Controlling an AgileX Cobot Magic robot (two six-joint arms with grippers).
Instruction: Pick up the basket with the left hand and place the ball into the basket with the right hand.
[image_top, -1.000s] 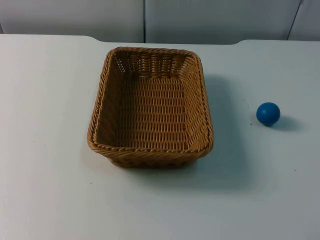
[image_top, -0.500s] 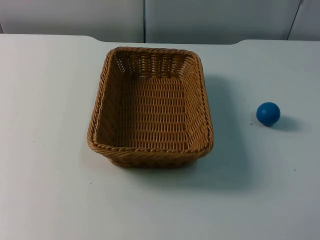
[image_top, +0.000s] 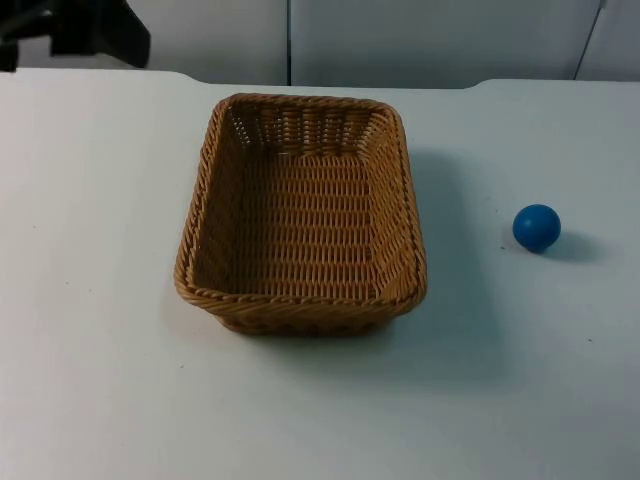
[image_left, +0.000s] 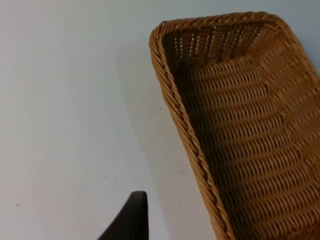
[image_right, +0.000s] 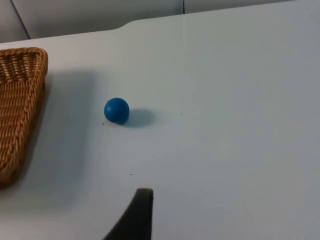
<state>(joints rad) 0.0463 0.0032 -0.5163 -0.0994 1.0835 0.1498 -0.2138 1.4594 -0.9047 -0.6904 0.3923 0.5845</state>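
Note:
A brown wicker basket stands empty in the middle of the white table, and its near corner and woven floor show in the left wrist view. A blue ball rests on the table to the basket's right, well apart from it. The left gripper hangs dark over the table's far left corner, some way from the basket's left rim. In the right wrist view the right gripper is above bare table, short of the ball, with the basket's edge beyond.
The grey partition wall closes off the table's far edge. Bare white table top lies to the left of the basket, in front of it and around the ball.
The left arm has come into the top view at the far left corner. Basket and ball have not moved.

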